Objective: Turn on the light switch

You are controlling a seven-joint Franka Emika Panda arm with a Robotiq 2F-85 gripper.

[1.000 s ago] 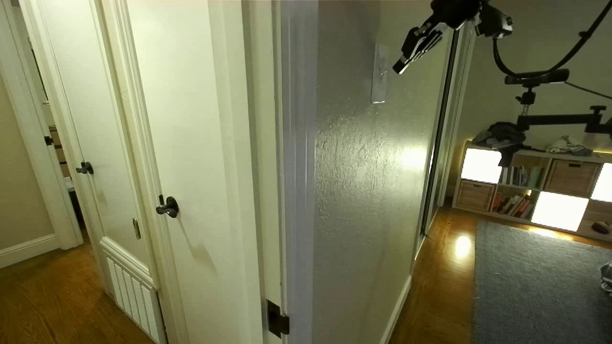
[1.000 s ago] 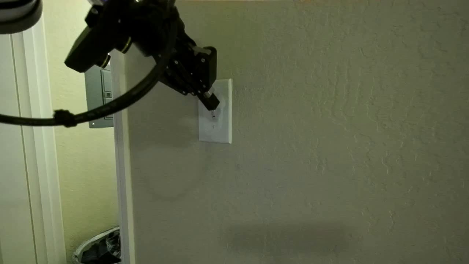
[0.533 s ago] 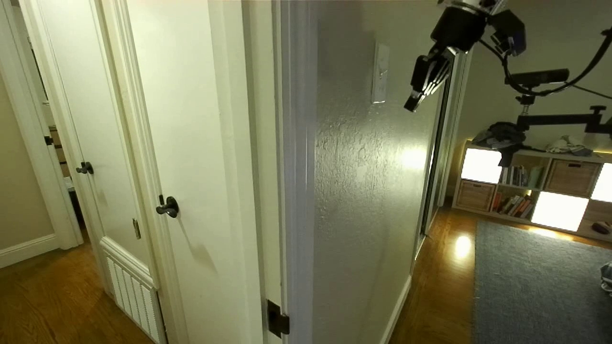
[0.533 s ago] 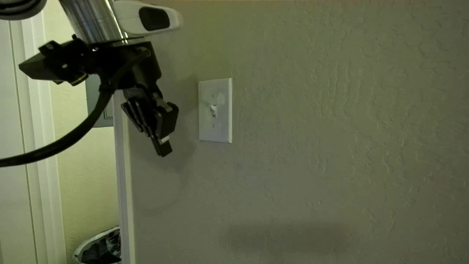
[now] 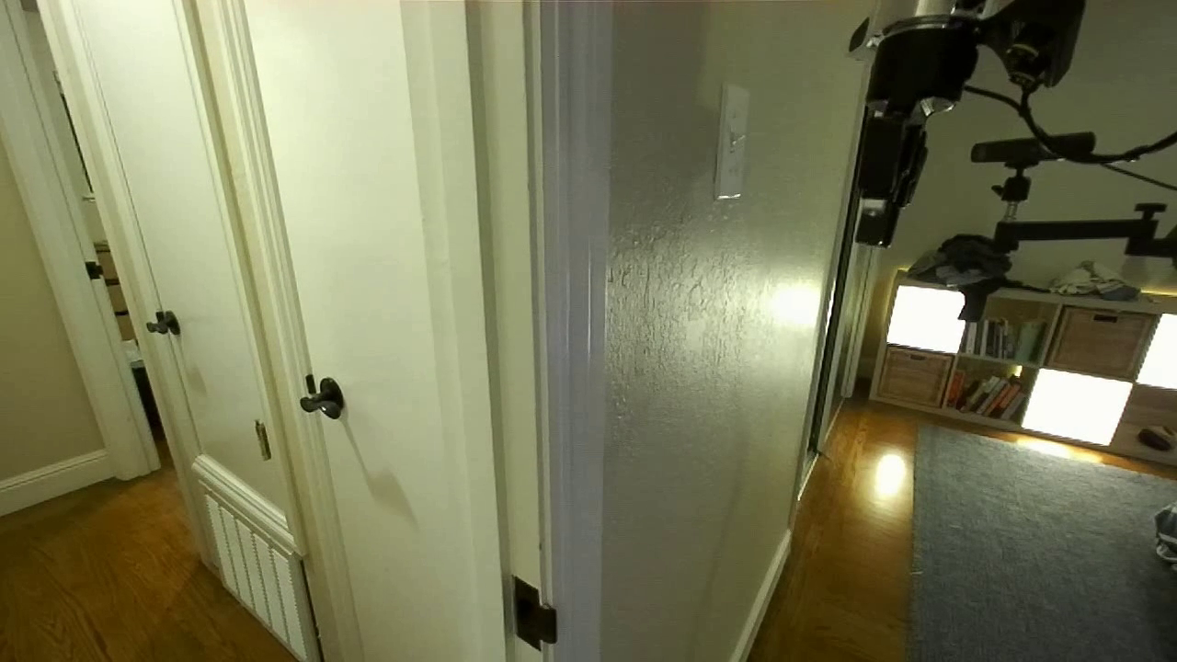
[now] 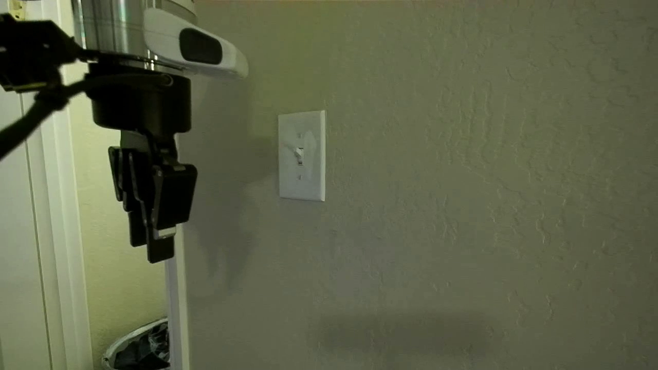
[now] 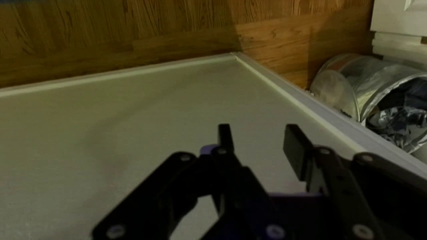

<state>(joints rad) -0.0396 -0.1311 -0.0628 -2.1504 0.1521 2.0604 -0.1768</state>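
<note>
The light switch (image 6: 311,180) is a pale upright plate on the wall, with a small toggle lever in its middle that seems to point upward. It also shows edge-on in an exterior view (image 5: 731,147). It is out of the wrist view. My gripper (image 6: 149,246) hangs straight down, left of the plate, with its fingertips lower than the plate and apart from it. In an exterior view (image 5: 875,225) it stands out from the wall. In the wrist view its fingers (image 7: 258,136) are apart with nothing between them.
The wall ends at a white door frame (image 6: 177,308); a lined bin (image 7: 347,90) stands beyond it. White doors with dark handles (image 5: 322,398) are around the corner. A camera on a stand (image 5: 1034,147) and a shelf unit (image 5: 1099,303) are behind the arm. A cable (image 6: 31,121) hangs off the wrist.
My gripper has moved from in front of the switch plate down and away from the wall, swinging from tilted to pointing straight down. The switch is now fully uncovered.
</note>
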